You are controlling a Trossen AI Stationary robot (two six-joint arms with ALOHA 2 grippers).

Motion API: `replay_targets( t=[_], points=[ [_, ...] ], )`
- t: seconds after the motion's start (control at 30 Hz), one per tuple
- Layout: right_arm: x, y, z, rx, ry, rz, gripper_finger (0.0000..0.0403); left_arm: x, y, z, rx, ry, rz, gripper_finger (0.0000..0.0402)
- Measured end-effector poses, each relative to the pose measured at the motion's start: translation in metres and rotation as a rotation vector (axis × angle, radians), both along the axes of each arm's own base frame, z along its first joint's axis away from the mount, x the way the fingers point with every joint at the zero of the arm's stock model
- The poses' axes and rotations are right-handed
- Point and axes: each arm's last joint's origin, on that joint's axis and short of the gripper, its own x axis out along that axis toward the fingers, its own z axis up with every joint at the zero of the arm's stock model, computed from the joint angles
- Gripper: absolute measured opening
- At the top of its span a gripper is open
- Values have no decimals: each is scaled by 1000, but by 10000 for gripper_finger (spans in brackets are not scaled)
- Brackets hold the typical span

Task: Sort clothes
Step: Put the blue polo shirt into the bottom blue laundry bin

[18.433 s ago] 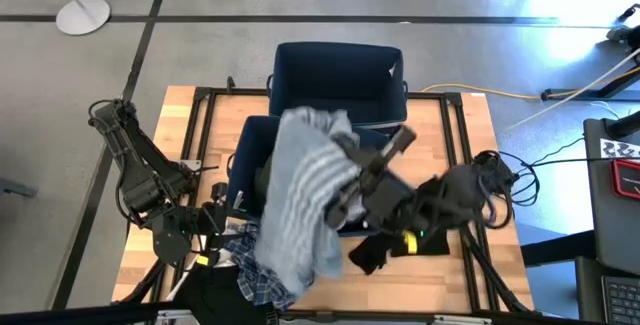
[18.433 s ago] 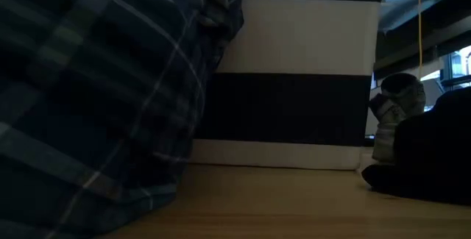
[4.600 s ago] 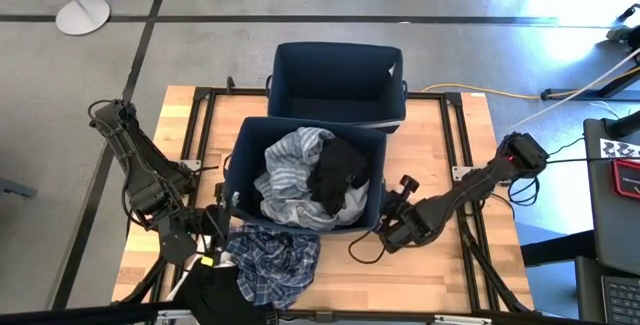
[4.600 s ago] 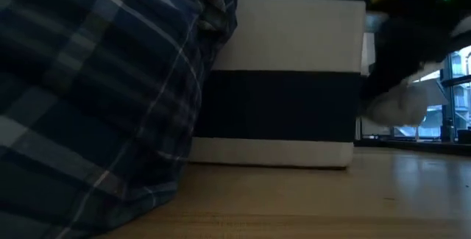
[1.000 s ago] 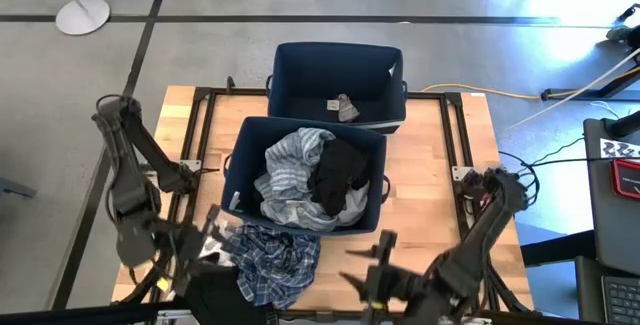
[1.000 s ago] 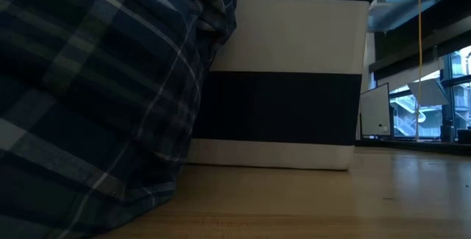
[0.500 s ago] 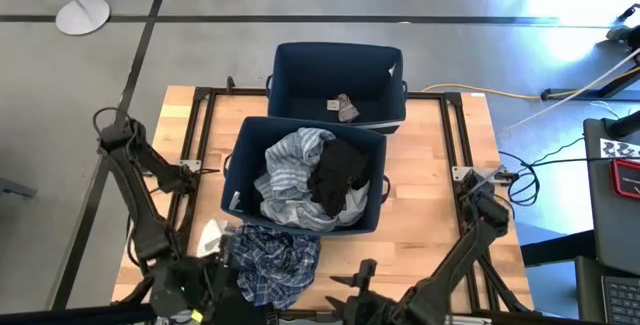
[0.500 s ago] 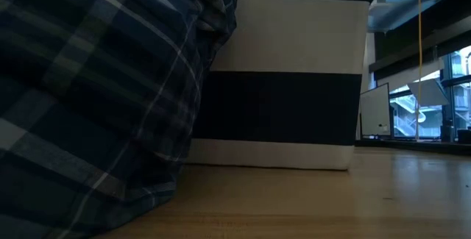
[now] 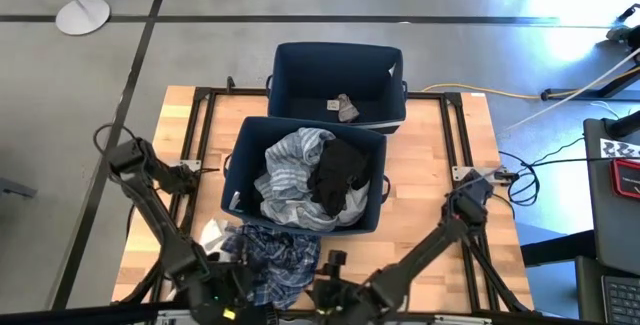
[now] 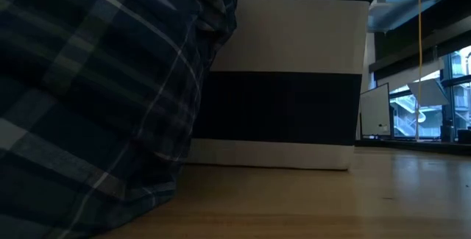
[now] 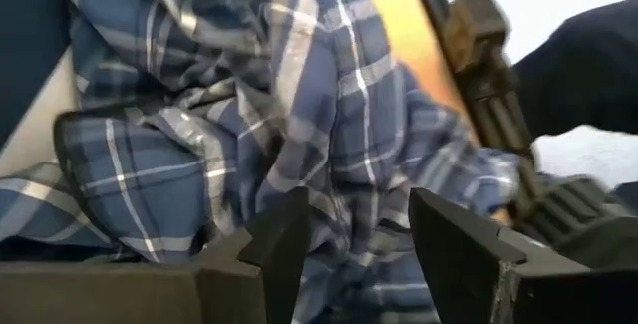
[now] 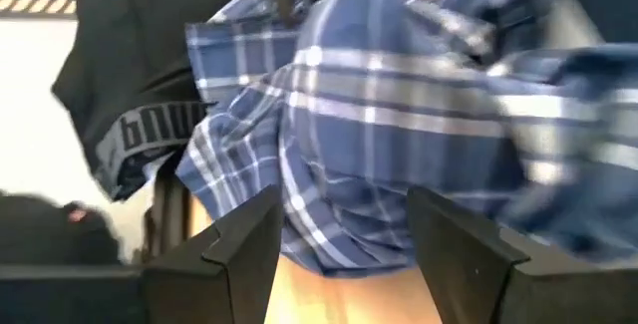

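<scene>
High view: left gripper (image 9: 225, 300) has come down to near table edge, beside plaid shirt (image 9: 275, 265); fingers part open, hold nothing. Near bin (image 9: 235, 180) keeps striped and black clothes (image 9: 335, 175). Right gripper (image 9: 335, 290) swung in at other side, also part open, empty. I judge plaid shirt is next pick.

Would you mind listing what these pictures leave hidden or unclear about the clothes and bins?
- Near bin, high view: the striped garment and black garment cover whatever lies under them.
- Far bin, high view: the small item inside is too small to identify.
- Plaid garment, low view: it fills the near side and hides the table behind it.
- Dark garment, right wrist view: cut off by the edge; its lettering is unreadable.
</scene>
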Motion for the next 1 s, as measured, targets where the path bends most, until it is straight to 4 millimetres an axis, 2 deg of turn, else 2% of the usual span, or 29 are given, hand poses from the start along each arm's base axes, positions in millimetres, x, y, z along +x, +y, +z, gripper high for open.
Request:
replay_targets(
  t=[0.1,0.33,0.63,0.83,0.93,1.0],
  points=[
    [12,-3,-8,9,12,61,216,7,1,-10,10,30,17,166],
    [30,-4,-33,-145,0,134,216,19,4,-26,17,87,35,166],
    [46,-18,-73,-211,82,126,216,21,5,-28,19,88,38,166],
    [62,-34,-88,-150,95,102,216,22,5,-28,20,89,38,166],
    [65,-39,-92,-145,98,65,201,22,5,-28,18,88,41,166],
    [65,-40,-92,-156,95,53,174,23,4,-27,11,80,37,166]
  ],
)
